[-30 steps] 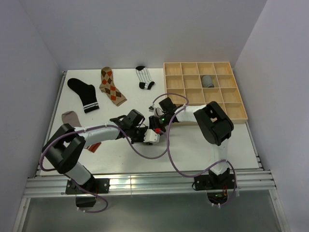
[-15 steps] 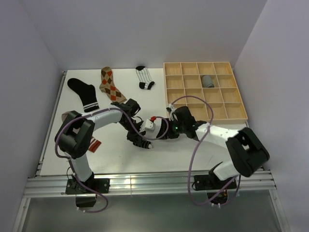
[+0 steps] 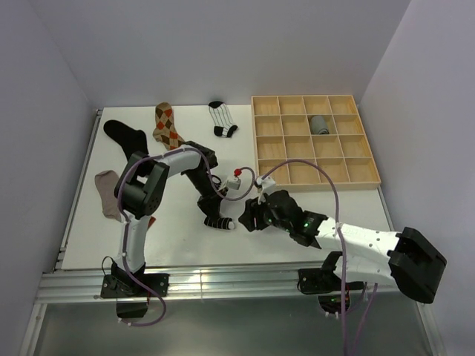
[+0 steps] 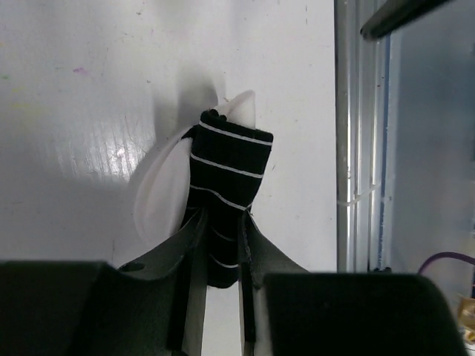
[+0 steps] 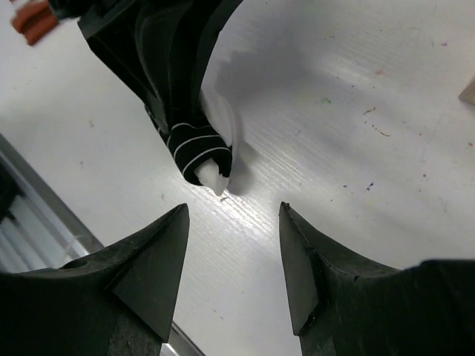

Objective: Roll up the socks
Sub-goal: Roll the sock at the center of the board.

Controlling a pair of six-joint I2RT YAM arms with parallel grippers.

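At the middle of the white table (image 3: pixel 178 248), toward its near edge, the left gripper (image 3: pixel 214 216) is clamped on a black sock with thin white stripes (image 3: pixel 222 223). The left wrist view shows its 2 fingers (image 4: pixel 194 248) pressed against the sock's upper part, with the banded fabric and a white tip pointing away from the pads toward the table. Whether that tip touches the surface cannot be told.

The right gripper (image 3: pixel 243 220) stands just beside the held sock, on its right. Its 2 fingers (image 5: pixel 152 271) are spread wide with nothing between them, and in the right wrist view the sock hangs ahead of them, apart from both.

6 other socks are in the overhead view:
- Black sock with white bands (image 3: pixel 122 133) – far left of the table, partly hidden by the left arm.
- Tan-orange argyle sock (image 3: pixel 167 124) – just right of the black one.
- Black-and-white striped sock (image 3: pixel 221 119) – flat near the far edge, between the argyle sock and the tray.
- Taupe sock (image 3: pixel 106 191) – at the left edge, beside the left arm's elbow.
- Red-striped sock – mostly hidden under the left arm.
- Grey sock (image 3: pixel 318 124) – rolled, in a compartment of the wooden grid tray (image 3: pixel 356 176), 3rd column from the left, 2nd row from the far side.

The tray sits at the table's far right.
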